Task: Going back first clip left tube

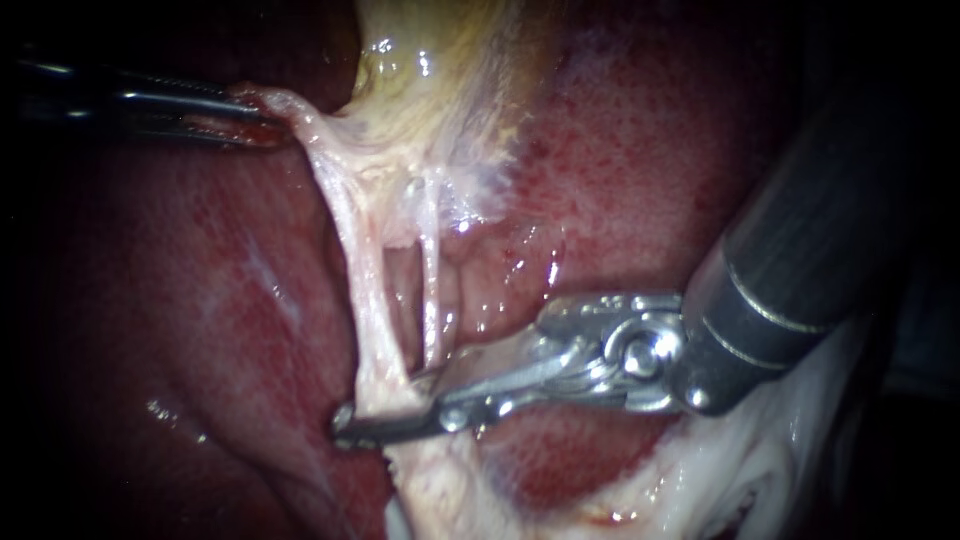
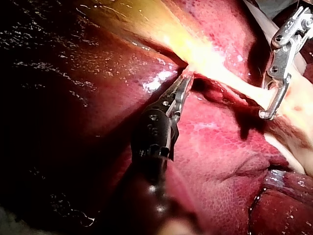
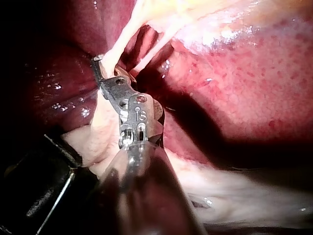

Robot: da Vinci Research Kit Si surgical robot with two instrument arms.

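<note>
From the yellowish gallbladder (image 1: 430, 70) two pale tubes run down: the broad left tube (image 1: 365, 290) and the thin right tube (image 1: 431, 290). My right instrument (image 1: 350, 420) comes in from the right, and its slim metal jaws straddle the lower end of the left tube. A gap shows between them, and the tube lies across it. I cannot make out a clip on the tube. My left instrument (image 1: 255, 118) at the upper left is shut on a flap of pale tissue beside the gallbladder and holds it taut. The left wrist view shows the same grip (image 2: 185, 78).
Red liver (image 1: 200, 300) surrounds the tubes on both sides. White fatty tissue (image 1: 720, 470) lies under the right instrument's shaft. In the right wrist view the right instrument's jaws (image 3: 98, 61) reach the tube with liver close on either side.
</note>
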